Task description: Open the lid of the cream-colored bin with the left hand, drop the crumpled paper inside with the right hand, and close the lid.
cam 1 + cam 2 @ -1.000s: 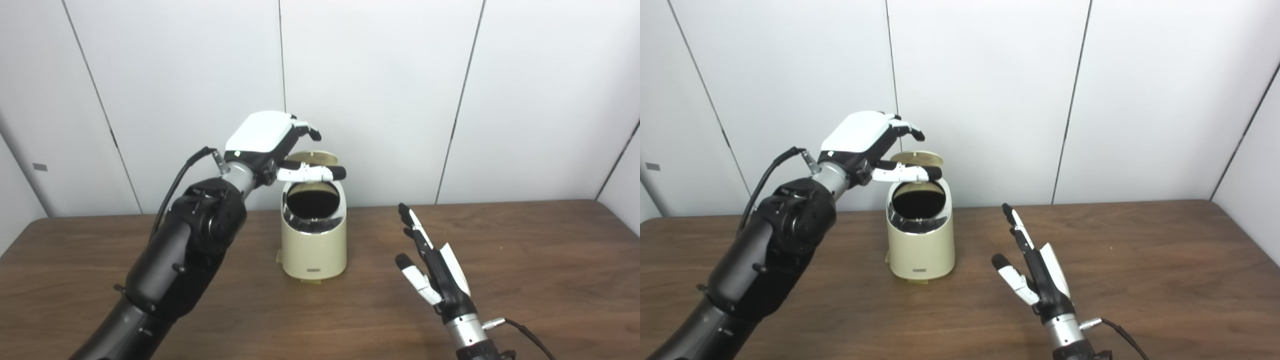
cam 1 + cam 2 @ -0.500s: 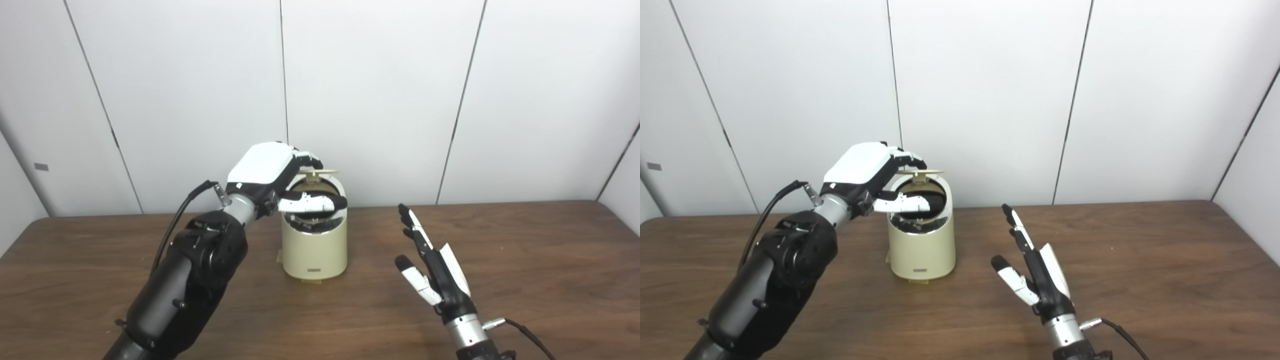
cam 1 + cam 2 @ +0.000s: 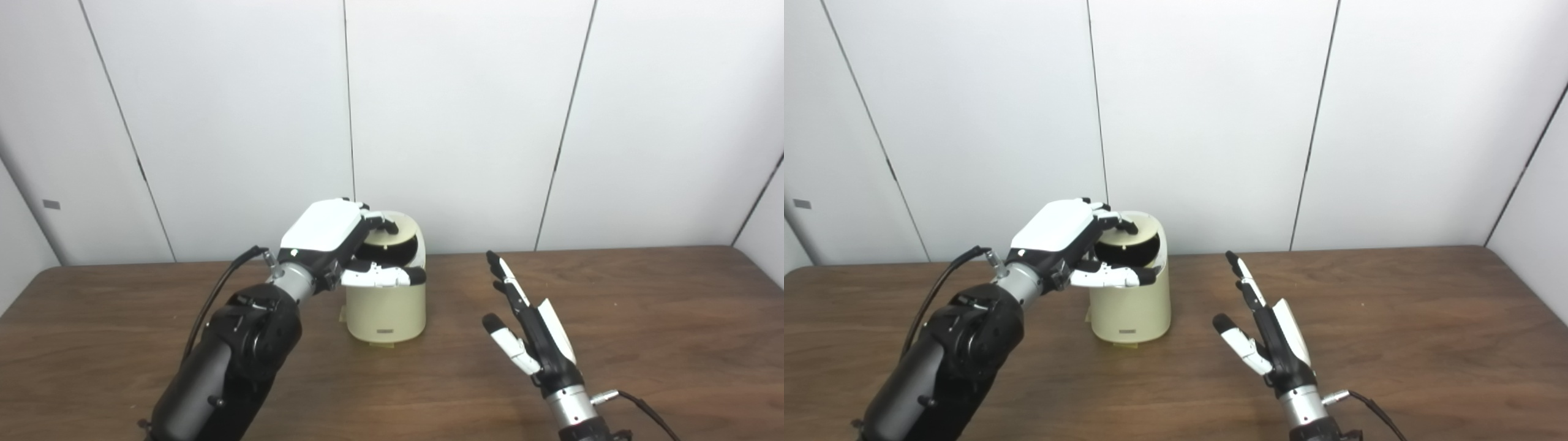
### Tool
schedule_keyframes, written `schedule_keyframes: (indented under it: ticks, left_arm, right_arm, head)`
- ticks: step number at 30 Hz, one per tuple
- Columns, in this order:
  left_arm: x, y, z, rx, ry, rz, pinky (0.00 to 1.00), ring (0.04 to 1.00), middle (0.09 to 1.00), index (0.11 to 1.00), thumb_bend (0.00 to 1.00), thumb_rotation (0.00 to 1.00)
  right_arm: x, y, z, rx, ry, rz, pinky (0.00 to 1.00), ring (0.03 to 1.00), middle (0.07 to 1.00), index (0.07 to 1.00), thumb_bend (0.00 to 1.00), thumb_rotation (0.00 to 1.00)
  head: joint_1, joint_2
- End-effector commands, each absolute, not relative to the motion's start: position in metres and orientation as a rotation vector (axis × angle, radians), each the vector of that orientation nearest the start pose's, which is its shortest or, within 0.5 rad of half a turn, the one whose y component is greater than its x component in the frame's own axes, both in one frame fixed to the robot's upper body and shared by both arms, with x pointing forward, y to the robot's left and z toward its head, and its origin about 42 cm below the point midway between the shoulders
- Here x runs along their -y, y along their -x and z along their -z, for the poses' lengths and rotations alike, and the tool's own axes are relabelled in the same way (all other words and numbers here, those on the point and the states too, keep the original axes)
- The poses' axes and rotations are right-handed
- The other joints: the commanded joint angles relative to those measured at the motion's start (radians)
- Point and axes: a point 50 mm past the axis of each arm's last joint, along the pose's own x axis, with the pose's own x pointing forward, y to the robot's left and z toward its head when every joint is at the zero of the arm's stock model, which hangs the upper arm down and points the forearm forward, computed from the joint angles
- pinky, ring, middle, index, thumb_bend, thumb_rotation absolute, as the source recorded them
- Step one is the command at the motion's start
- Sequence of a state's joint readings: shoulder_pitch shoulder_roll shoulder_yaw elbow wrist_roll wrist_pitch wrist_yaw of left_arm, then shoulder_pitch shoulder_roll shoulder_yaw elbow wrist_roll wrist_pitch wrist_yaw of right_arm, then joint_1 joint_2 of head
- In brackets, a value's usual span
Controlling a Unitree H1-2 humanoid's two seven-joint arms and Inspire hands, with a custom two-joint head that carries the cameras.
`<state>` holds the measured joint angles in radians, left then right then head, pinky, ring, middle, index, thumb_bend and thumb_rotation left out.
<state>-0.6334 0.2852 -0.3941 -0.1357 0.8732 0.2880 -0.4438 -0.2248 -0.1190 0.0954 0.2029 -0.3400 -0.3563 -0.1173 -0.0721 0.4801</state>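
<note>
The left hand [image 3: 331, 236] is pushing on the lid [image 3: 395, 225], nearly down on the cream bin [image 3: 386, 309]. The right hand [image 3: 530, 334] is hovering over the bench [image 3: 643, 318], fingers spread and holding nothing

dark wood-grain surface [image 3: 661, 318], white panelled wall [image 3: 459, 110] behind with thin dark seams, small grey tag [image 3: 51, 204] on wall at far left
</note>
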Motion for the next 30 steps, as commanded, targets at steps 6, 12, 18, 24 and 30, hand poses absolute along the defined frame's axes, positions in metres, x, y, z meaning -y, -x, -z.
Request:
schedule_keyframes:
  ticks: [6,12,18,24,30]
  left_arm:
    - [-0.141,-0.403,-0.297,0.41,-1.288,0.324,1.0,0.909,0.785,0.785,0.97,1.0]
    - [-0.144,-0.401,-0.273,0.386,-1.272,0.312,1.0,0.89,0.766,0.763,0.96,1.0]
    - [-0.146,-0.4,-0.248,0.37,-1.265,0.31,1.0,0.876,0.759,0.739,0.95,1.0]
    - [-0.15,-0.403,-0.229,0.312,-1.265,0.32,1.0,0.889,0.769,0.746,0.95,1.0]
    - [-0.151,-0.407,-0.215,0.293,-1.325,0.326,1.0,0.878,0.756,0.72,1.0,1.0]
  right_arm:
    - [0.21,-0.327,-0.106,0.322,0.424,-0.088,0.91,0.961,0.976,0.971,0.54,1.0]
    - [0.209,-0.323,-0.112,0.322,0.413,-0.095,0.91,0.963,0.979,0.972,0.53,1.0]
    - [0.208,-0.321,-0.115,0.314,0.418,-0.099,0.91,0.964,0.981,0.972,0.53,1.0]
    - [0.209,-0.321,-0.114,0.314,0.416,-0.102,0.91,0.958,0.979,0.972,0.53,1.0]
    - [0.207,-0.319,-0.116,0.307,0.405,-0.104,0.91,0.96,0.981,0.975,0.54,0.99]
  head:
    - [-0.003,0.01]
    - [-0.005,0.016]
    - [-0.005,0.021]
    - [-0.007,0.023]
    - [-0.009,0.026]
